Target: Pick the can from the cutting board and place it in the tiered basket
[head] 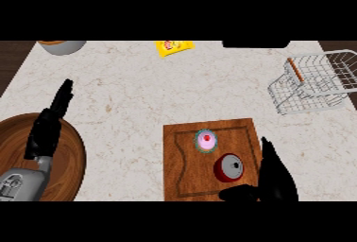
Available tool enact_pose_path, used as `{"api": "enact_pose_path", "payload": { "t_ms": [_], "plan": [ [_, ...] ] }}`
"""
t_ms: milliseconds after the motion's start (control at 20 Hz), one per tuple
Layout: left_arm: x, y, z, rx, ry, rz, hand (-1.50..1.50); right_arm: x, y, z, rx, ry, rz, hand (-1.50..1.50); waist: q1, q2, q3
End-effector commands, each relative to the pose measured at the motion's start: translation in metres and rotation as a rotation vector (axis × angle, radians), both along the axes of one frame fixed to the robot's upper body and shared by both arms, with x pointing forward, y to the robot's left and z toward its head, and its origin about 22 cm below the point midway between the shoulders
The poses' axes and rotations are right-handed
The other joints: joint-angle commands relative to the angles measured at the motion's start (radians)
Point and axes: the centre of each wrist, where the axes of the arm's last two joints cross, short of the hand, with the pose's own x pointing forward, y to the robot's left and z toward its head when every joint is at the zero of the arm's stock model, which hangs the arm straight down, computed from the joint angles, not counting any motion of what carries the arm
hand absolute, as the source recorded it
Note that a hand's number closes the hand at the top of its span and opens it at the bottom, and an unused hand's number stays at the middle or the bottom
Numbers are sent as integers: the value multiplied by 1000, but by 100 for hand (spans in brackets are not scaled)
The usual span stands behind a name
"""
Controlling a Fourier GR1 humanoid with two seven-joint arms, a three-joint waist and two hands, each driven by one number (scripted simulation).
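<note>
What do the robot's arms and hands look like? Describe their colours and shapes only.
Both hands are black, with slender tapered fingers. The left hand joins a grey forearm through a narrow pale wrist piece; the forearm is rounded and metallic-looking, with darker markings on its casing. Of the right hand only black shows; its forearm is out of view.

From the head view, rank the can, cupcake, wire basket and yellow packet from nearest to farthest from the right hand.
1. Can, just left of the right hand, on the cutting board.
2. Cupcake, farther up the board.
3. Wire basket, far right.
4. Yellow packet, far edge.
</note>
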Motion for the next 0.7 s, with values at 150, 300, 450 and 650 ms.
{"api": "enact_pose_path", "payload": {
  "t_ms": [150, 300, 450, 650],
  "plan": [
    [-9, -3, -11, -11, 4, 1, 0, 9, 9, -7, 10, 166, -171, -150, 4, 1, 1],
    [-1, 2, 4, 11, 21, -4, 0, 9, 7, -5, 23, 165, -173, -150, -3, 0, 2],
    [-2, 0, 14, 12, -3, -8, 0, 19, 10, -15, 14, 193, -175, -150, 6, 0, 2],
    [13, 14, 13, -4, 16, 11, 0, 20, 18, -16, 47, 198, -144, -150, -4, 3, 1]
  ]
}}
